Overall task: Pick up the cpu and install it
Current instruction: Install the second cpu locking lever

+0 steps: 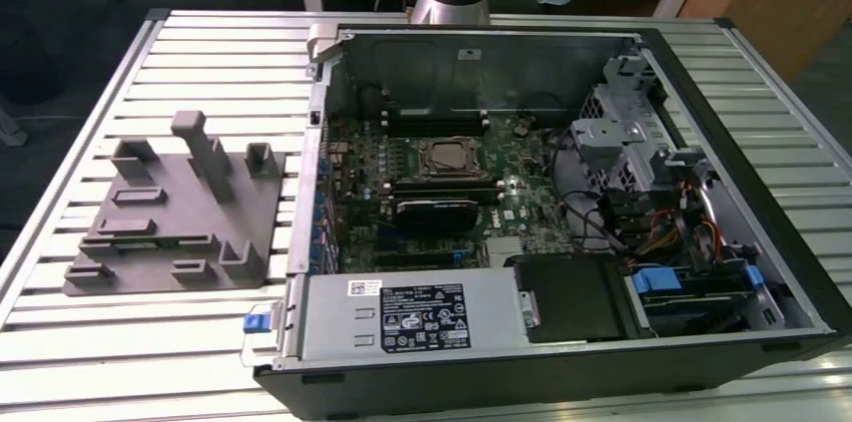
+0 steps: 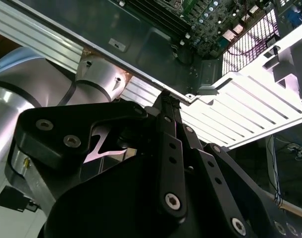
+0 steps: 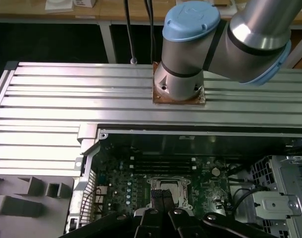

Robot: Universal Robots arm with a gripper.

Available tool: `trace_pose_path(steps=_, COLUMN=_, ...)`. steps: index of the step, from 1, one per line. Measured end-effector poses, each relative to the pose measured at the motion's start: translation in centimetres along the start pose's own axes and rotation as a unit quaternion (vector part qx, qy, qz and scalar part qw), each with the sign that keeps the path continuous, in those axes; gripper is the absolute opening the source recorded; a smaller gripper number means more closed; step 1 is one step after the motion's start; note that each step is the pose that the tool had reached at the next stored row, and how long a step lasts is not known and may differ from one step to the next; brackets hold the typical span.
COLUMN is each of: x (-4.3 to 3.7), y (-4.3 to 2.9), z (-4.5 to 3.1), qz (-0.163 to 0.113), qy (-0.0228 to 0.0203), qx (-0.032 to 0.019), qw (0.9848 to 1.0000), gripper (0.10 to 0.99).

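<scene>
Centrally, the gripper (image 3: 162,206): black linkage fingers drawn together to a narrow tip, nothing visibly held, hanging above the open computer case (image 1: 745,272). In the second wrist view the fingers (image 2: 170,148) press side by side with no gap showing between them.

Socket (image 3: 167,191): square, metal-framed, on the motherboard (image 1: 460,193) inside the case; the gripper tip sits directly over it in the first wrist view. In the exterior view the socket (image 1: 449,156) carries a pale metallic square in its frame; whether that is the cpu cannot be told.

Memory slots (image 3: 163,162): dark parallel rows, beside the socket on the side toward the arm's base.

Black fan shroud (image 1: 433,214): on the motherboard, just beside the socket on the side away from the arm's base.

Power supply (image 1: 406,312): grey box with labels, at the case's near edge in the exterior view.

Grey fixture (image 1: 174,212): moulded block with upright posts and recesses, on the desk (image 1: 120,342) beside the case, toward the exterior view's left.

Arm base (image 3: 178,84): bolted to the slatted desk behind the case.
</scene>
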State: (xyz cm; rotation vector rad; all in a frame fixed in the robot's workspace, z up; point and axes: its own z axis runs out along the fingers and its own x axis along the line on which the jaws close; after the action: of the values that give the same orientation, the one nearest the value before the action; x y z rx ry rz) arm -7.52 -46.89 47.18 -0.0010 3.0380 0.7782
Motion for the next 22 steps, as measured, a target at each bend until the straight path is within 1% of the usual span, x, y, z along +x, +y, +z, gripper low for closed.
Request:
trace_pose_path(steps=6, x=0.01, y=-0.52, z=0.96, qz=0.0, qy=0.0, qx=0.0026, qw=1.0, gripper=0.106)
trace_pose_path(steps=22, x=0.02, y=-1.92, z=3.51, qz=0.0, qy=0.0, qx=0.0057, qw=1.0, gripper=0.106)
